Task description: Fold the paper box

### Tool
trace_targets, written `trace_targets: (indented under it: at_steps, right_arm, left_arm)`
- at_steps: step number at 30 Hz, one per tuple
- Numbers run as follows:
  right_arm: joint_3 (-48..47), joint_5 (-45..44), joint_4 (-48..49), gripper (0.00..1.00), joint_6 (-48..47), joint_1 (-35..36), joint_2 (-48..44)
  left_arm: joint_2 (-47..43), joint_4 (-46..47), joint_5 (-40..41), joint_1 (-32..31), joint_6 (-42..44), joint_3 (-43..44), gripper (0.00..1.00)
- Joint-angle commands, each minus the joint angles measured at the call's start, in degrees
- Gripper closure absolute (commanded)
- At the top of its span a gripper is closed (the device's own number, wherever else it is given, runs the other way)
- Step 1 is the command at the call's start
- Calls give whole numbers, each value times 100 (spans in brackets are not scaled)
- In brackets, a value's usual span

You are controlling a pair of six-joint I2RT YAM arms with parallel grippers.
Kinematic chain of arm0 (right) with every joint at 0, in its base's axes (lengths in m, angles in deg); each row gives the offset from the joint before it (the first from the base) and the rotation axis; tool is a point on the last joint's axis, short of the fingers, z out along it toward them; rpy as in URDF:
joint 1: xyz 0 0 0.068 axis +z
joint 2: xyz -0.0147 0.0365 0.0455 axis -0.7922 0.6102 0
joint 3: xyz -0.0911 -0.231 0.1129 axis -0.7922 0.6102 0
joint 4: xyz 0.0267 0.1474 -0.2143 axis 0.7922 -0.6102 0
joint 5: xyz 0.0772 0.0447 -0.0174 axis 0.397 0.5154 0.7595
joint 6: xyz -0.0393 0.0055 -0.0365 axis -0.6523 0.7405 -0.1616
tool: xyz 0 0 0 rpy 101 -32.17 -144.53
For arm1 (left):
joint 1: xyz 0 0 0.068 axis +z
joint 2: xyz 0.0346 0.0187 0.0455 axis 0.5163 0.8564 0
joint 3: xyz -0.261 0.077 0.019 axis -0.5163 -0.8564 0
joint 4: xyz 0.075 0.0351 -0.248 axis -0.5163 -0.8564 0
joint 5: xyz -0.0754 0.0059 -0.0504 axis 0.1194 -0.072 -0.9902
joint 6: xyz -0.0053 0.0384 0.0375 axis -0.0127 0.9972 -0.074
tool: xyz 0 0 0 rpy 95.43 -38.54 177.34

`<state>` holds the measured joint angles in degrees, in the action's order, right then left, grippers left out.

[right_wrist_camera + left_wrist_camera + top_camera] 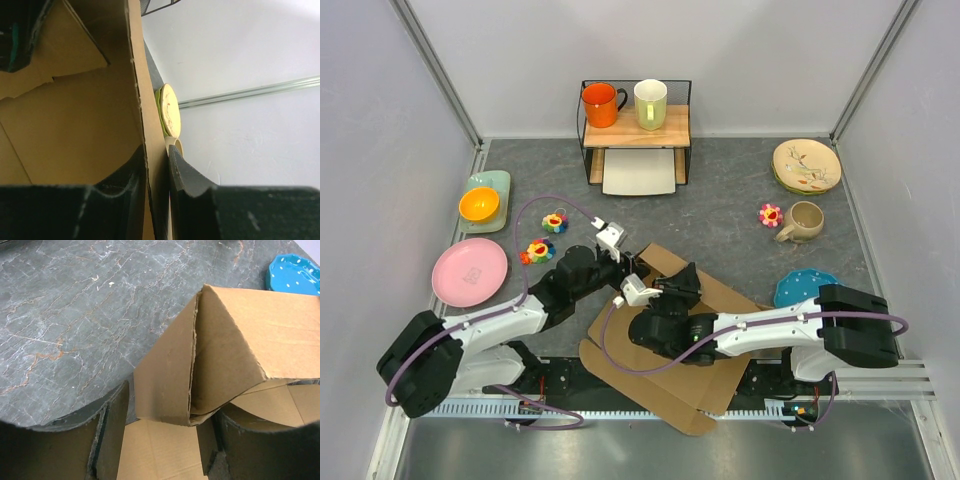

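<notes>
lying at the near edge of the desk (740, 190), the box (665, 390) is a brown cardboard sheet, partly folded, with both arms reaching over it. the left gripper (632, 262) is at its far-left corner, and the right gripper (682, 283) is just beside it on the raised far wall. a blue plate (805, 288) sits just right of the box, a pink plate (470, 272) lies well to the left, and a shelf (635, 125) with two mugs stands at the back.

from the left wrist, a folded-up corner of the box stands between the two fingers (107, 440). the jaws are apart around it – a thin gap shows beside the left finger, so nothing is clamped.

from the right wrist, an upright cardboard wall runs edge-on between the fingers (195, 200). the jaws are nearly closed and pinch that wall from both sides – the right gripper has hold of the box. a cream plate (167, 110) shows beyond the wall.
</notes>
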<state>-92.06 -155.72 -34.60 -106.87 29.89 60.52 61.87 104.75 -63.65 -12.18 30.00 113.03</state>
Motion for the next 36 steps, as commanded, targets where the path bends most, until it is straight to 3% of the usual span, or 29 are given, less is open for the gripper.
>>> trace_targets:
  at_steps: [1, 6, 12, 13, 16, 17, 23, 24, 25, 28, 36]
  right_arm:
    - [537, 890, -414, 81, 386, 244, 337]
    - [546, 820, -449, 81, 491, 315, 345]
    - [476, 1065, -756, 81, 887, 333, 56]
    - [485, 1110, -791, 81, 992, 333, 12]
    - [476, 1145, -923, 80, 1141, 333, -138]
    - [476, 1145, -967, 80, 1159, 333, -173]
    - [476, 1136, -1055, 80, 1221, 324, -384]
    - [476, 1145, -1064, 80, 1239, 332, -410]
    - [467, 1137, -1055, 80, 1247, 333, -419]
    - [458, 1163, -1055, 80, 1265, 333, -411]
    - [467, 1251, -1073, 80, 1405, 333, -463]
  left_arm:
    - [-359, 11, 484, 46, 186, 192, 39]
    - [-193, 239, 396, 46, 214, 42, 41]
    - [202, 624, 36, 46, 29, 86, 52]
    - [255, 713, -8, 46, 20, 78, 69]
    - [414, 749, -96, 55, 11, 147, 96]
    - [414, 731, -114, 46, 28, 165, 98]
    - [300, 442, -26, 55, 169, 288, 97]
    - [326, 398, -26, 46, 160, 306, 88]
    - [422, 362, -43, 46, 143, 350, 70]
    - [589, 327, -123, 46, -32, 359, 57]
    - [1230, 1257, -175, 46, -560, 253, 48]
